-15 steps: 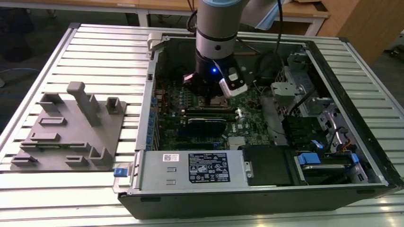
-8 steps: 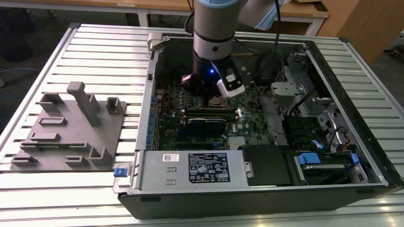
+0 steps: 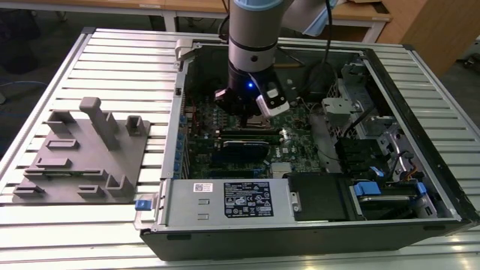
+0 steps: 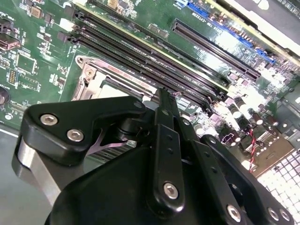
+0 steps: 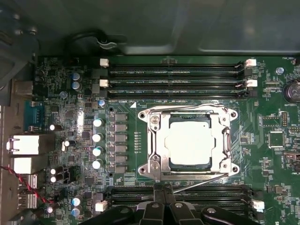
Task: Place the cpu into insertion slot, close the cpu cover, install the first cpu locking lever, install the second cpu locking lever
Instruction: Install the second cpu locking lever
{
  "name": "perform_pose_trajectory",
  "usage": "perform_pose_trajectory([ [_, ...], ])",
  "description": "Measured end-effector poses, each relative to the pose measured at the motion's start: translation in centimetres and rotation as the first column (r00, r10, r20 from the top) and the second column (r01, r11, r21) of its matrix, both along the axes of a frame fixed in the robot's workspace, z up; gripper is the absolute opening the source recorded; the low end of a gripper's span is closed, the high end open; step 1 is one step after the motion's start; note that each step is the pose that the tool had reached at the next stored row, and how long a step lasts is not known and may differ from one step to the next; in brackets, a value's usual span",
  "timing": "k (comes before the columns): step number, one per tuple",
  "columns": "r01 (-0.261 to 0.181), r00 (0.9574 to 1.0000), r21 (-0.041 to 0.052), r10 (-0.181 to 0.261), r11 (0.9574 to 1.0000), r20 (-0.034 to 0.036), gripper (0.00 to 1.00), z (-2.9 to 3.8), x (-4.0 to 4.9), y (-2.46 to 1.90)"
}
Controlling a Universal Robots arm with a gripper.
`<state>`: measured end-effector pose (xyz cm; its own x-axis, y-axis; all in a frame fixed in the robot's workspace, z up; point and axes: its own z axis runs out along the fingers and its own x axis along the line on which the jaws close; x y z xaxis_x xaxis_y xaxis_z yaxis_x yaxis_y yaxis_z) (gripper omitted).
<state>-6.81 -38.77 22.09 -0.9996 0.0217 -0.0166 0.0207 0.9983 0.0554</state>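
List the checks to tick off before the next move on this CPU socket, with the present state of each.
1. cpu seated in the insertion slot: ok, it lies flat and square.
2. cpu cover down over the chip: ok, the frame lies around it.
3. far lever hooked down: cannot tell; it runs along the cover's edge.
4. near lever hooked down: not ok; it angles away from the cover.
5. claw lined up with the near lever: ok, it sits at the lever's free end.
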Motion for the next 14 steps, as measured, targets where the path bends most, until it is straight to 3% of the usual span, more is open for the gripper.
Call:
perform_pose_trajectory([
  [14, 0.0, 1.0, -0.0001, 0.0, 1.0, 0.0001, 0.1, -0.33, -0.31, 0.0],
])
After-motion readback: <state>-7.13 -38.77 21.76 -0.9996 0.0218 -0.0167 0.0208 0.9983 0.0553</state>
